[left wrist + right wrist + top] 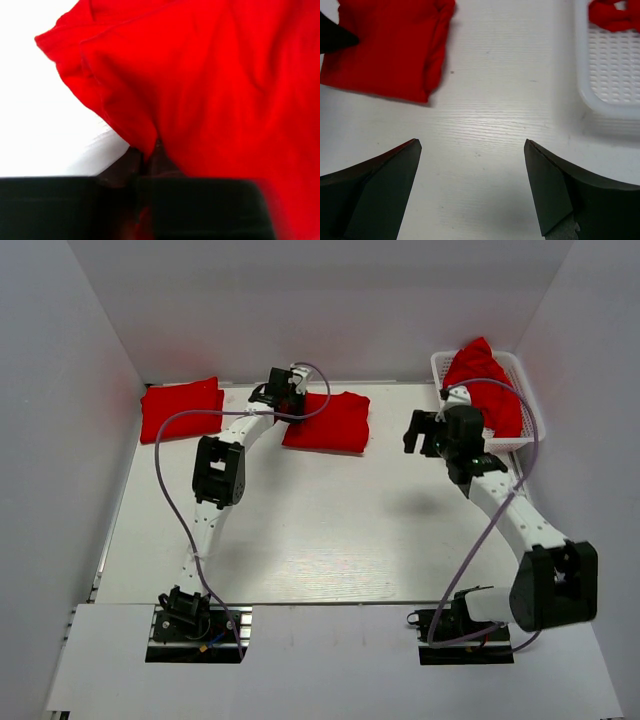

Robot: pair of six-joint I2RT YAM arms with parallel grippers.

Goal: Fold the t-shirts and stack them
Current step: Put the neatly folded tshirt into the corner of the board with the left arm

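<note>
The white, faintly grained table is seen stretching from its near edge. Right of centre, the right gripper is held above it, fingers wide apart. By the far edge, a folded t-shirt is clamped at its left side by the left gripper. Another t-shirt is laid in the far-left corner, and a third t-shirt is heaped in the basket at the far-right corner. Plain white walls are closed around the left, far and right sides.

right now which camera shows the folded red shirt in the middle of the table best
Top external: the middle folded t-shirt lies whole on the table, only its left edge under the left gripper. Right wrist cuts it off at the top and left. Left wrist is too close, showing just red folds.
</note>
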